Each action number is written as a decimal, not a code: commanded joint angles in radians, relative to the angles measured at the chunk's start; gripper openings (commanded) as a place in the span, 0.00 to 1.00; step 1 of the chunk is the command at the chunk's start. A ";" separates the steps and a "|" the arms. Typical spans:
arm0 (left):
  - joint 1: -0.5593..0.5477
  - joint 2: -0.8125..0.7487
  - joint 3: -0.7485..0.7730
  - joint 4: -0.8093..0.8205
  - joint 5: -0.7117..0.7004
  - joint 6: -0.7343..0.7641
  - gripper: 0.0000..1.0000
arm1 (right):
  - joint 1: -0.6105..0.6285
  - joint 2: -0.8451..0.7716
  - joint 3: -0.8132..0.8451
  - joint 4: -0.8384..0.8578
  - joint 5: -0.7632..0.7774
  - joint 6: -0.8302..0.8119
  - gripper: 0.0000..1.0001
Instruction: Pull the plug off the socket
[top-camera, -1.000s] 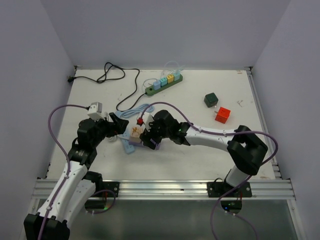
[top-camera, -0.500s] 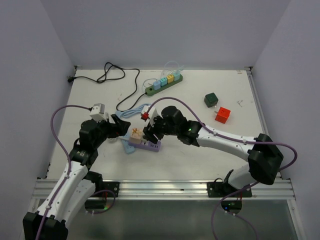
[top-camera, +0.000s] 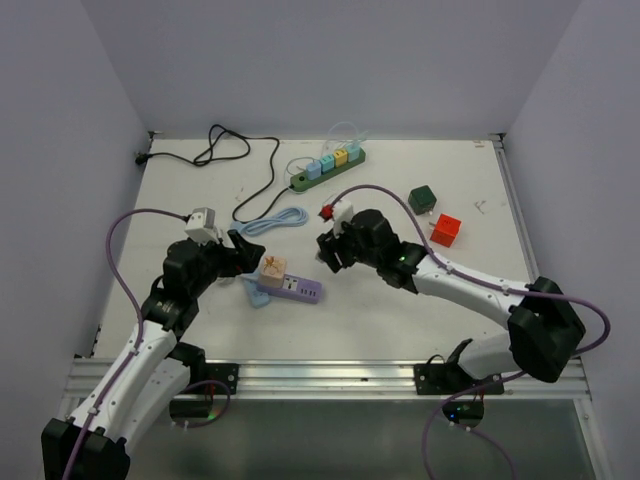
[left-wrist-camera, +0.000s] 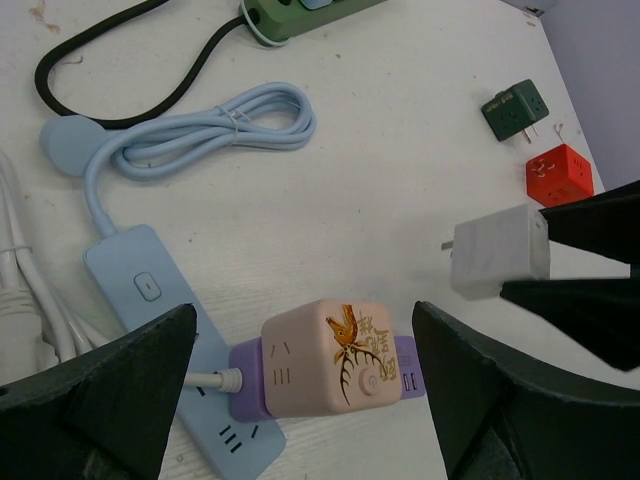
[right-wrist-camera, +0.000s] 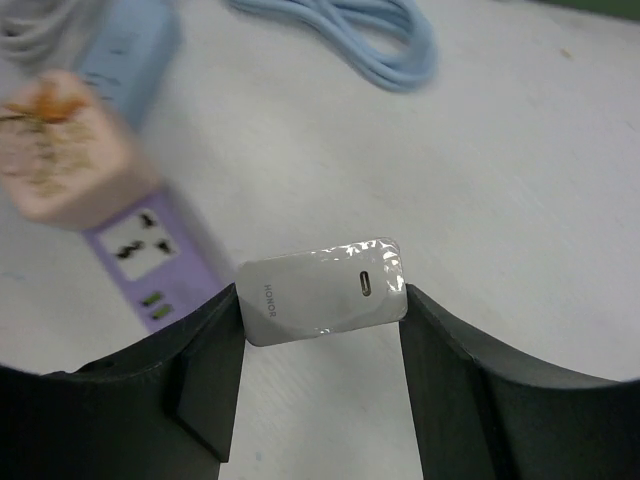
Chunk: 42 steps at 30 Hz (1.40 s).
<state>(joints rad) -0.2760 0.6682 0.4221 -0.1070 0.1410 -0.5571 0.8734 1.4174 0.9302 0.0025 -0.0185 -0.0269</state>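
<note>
My right gripper (right-wrist-camera: 322, 300) is shut on a white plug (right-wrist-camera: 322, 290), a small charger block held clear of the table, right of the purple strip (top-camera: 298, 290). The left wrist view shows the same plug (left-wrist-camera: 498, 250) with its prongs free in the air. My left gripper (left-wrist-camera: 305, 345) stands open, its fingers above and to the left of a pink cube adapter (left-wrist-camera: 328, 355) on the purple strip, not touching it. The long dark green socket strip (top-camera: 330, 168) lies at the back with several coloured cube plugs in it.
A light blue strip (left-wrist-camera: 150, 290) lies against the purple one, its coiled cable (top-camera: 275, 220) behind. The green strip's black cord (top-camera: 215, 145) loops at the back left. A dark green cube (top-camera: 422, 199) and a red cube (top-camera: 445, 230) sit at the right.
My right gripper closed on the white plug at the purple strip, then drew back to the right with it, so the plug is off the strip. My left arm barely moved.
</note>
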 joint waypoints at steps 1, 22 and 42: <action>-0.006 -0.013 0.023 0.027 -0.024 0.014 0.92 | -0.155 -0.121 -0.120 0.059 0.146 0.149 0.31; -0.008 -0.002 0.035 0.018 -0.037 0.017 0.92 | -0.628 0.127 0.113 -0.361 0.186 0.375 0.37; -0.009 0.022 0.038 0.010 -0.034 0.034 0.93 | -0.700 0.299 0.326 -0.463 0.104 0.332 0.86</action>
<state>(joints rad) -0.2775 0.6891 0.4225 -0.1143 0.1131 -0.5529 0.1772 1.7626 1.2076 -0.4507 0.1268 0.3145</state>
